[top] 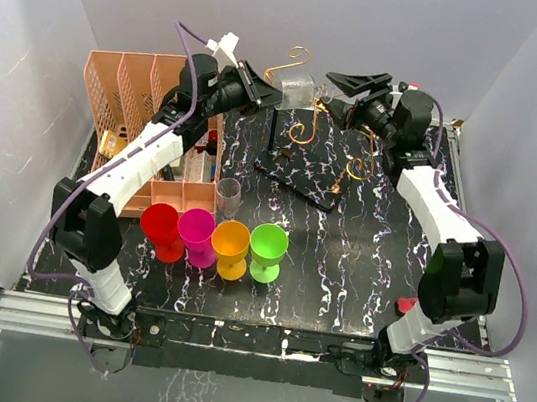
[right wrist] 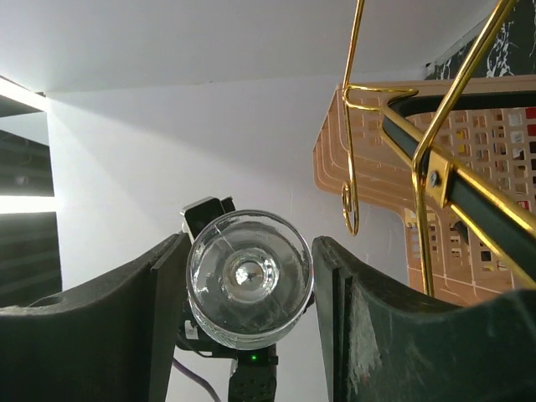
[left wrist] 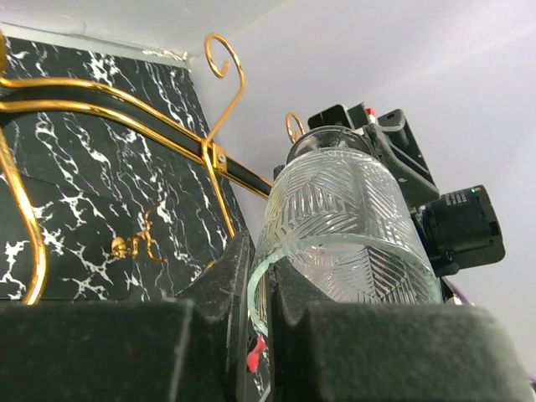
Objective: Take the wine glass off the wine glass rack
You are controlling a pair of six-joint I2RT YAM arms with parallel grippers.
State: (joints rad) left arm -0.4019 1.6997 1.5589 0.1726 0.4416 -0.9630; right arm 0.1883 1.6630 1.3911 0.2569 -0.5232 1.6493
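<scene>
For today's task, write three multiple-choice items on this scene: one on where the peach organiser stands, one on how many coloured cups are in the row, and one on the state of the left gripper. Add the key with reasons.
1. The peach organiser stands at:
A. the far left of the table
B. the far right
C. the middle of the near edge

2. The coloured cups in the row number:
A. three
B. four
C. five

3. The left gripper is:
A. wide open
B. shut on the rim of the wine glass
C. shut on nothing

Key:
1 A: the top view shows it in the far left corner.
2 B: red, pink, orange and green stand side by side.
3 B: the left wrist view shows one finger inside the rim and one outside, pinching the glass wall.
</scene>
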